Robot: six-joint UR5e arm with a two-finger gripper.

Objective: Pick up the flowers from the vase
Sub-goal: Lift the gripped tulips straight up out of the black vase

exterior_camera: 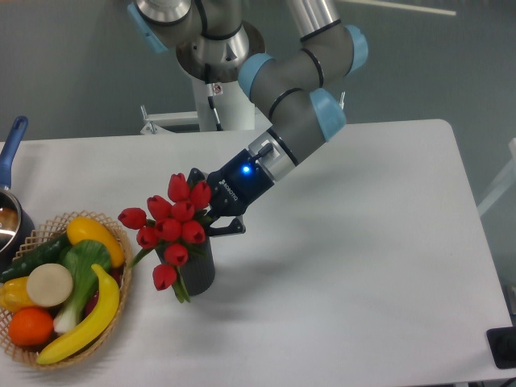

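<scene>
at table centre, black two-finger gripper (211, 219) pressed into bunch of red tulip buds (172, 223) standing in dark ribbed cylinder vase (198, 270); finger spacing hidden, cannot tell.

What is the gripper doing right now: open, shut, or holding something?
Gripper: at the flowers in the vase; open or shut cannot be told, fingers hidden behind the blooms.

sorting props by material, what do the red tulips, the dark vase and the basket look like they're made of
Red tulip bunch: likely artificial, plastic or fabric; the buds look uniform and smooth.
Short dark ribbed vase: matte, possibly plastic or ceramic; I cannot tell which.
Round tan basket: woven wicker, with an open lattice rim.
</scene>
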